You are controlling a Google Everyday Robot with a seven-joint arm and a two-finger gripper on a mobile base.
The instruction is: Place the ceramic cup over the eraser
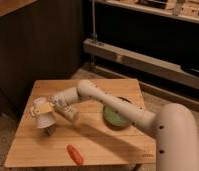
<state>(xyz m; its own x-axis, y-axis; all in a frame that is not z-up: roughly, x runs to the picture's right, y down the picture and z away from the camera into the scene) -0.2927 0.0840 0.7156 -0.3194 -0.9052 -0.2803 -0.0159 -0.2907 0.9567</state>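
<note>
Camera view: gripper (41, 108) clamped on ceramic cup (44, 121) over left of table (103, 145); should lower straight, mouth down, centred on eraser (not clearly visible).

Tabletop (105, 142): light wood, matt, faint grain, no varnish shine. Arm (120, 104): white shell, looks like smooth moulded plastic w/ a soft sheen, esp. on the rounded joints; small dark dots on the big lower segment. Hand (41, 107), at the tabletop's left side right by the ceramic cup (44, 121): pale tan and white parts, matt. Cup: white, smooth, only a dull gloss. Green dish (114, 119): flat matt colour, material unclear. Orange-red item (75, 153) near the front edge: smooth skin, slight shine. Wall panel (43, 40) behind: dark, wood-like, matt. Pole (94, 22): grey metal, dull. Floor (5, 137): speckled, rough-looking.
</note>
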